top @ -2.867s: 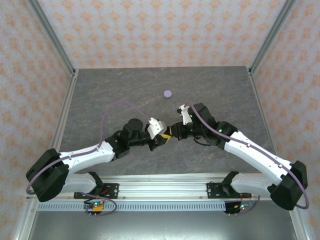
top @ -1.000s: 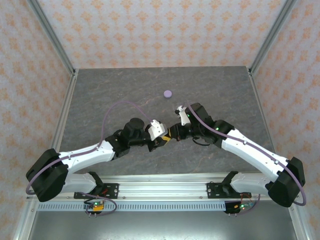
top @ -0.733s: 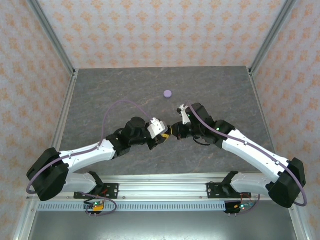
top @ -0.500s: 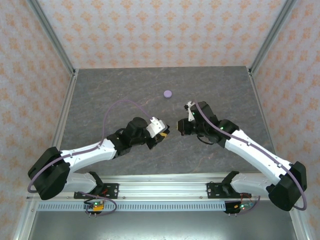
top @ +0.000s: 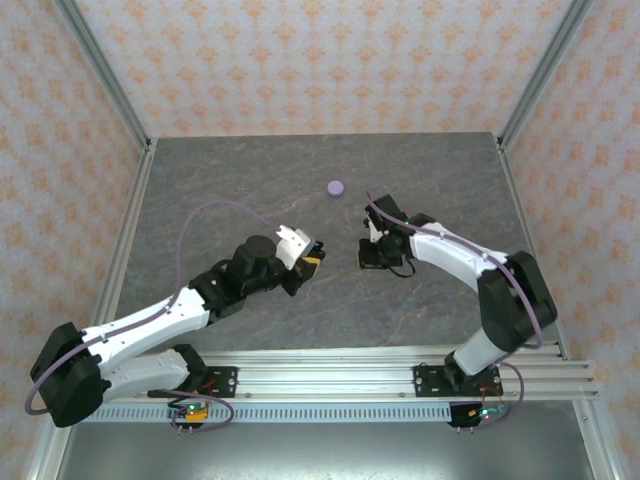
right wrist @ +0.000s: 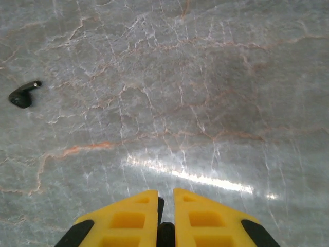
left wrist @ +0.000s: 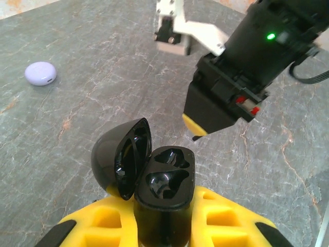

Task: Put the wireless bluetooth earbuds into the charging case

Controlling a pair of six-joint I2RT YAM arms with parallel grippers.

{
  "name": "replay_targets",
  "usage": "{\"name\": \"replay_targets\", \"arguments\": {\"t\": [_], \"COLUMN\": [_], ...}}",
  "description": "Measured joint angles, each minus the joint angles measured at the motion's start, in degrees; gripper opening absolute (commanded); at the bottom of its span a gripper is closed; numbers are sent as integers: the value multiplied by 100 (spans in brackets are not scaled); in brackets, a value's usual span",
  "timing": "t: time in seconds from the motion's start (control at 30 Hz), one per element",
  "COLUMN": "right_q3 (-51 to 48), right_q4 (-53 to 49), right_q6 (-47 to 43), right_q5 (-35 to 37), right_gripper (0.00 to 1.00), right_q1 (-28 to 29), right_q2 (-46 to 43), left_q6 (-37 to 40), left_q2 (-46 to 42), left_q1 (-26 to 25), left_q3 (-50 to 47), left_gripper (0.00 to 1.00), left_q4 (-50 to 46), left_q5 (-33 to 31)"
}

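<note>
Left gripper (left wrist: 163, 218) is clamped around the open black case (left wrist: 165, 177), with both of its 2 sockets empty. Right gripper (left wrist: 197, 131) is nearly closed just past the case, pinching what looks like a black earbud (left wrist: 195, 137). A 2nd earbud (right wrist: 23, 95) lies loose on the counter (right wrist: 205, 77). With so thin a pinch, 1 bump on the rim could flick it away.

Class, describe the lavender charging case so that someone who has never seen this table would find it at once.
Start at the grey marbled table and look at its far half, near the middle. There lies the lavender case, a small closed round puck, alone on the surface. The black case, by contrast, is open and clamped in the left gripper.
</note>
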Motion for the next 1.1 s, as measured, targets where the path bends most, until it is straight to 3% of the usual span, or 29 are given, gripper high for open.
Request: {"name": "replay_targets", "arguments": {"t": [0.47, 0.7, 0.8, 0.87, 1.1], "right_q3": [1626, 2249, 2538, 2702, 2951], "right_q4": [-887, -1215, -1331, -1384, -1493], "right_q6": [-466, -605, -640, -680, -658], "right_q5": [-83, -24, 9, 50, 247], "right_gripper": [15, 25, 40, 43, 45], "right_q1": [-17, -28, -39, -42, -42], "right_q2": [1829, 2328, 2538, 2682, 2813], "left_q6": [-188, -188, -188, -188, -188], "left_q2": [-118, -177, -181, -181, -243], "left_q1": [0, 0, 0, 0, 0], "left_q3": [57, 57, 57, 57, 57], "left_gripper": [16, 16, 16, 16, 16], "left_q4": [-431, -501, -501, -503, -503], "left_q5": [-109, -149, -151, -153, -173]}}
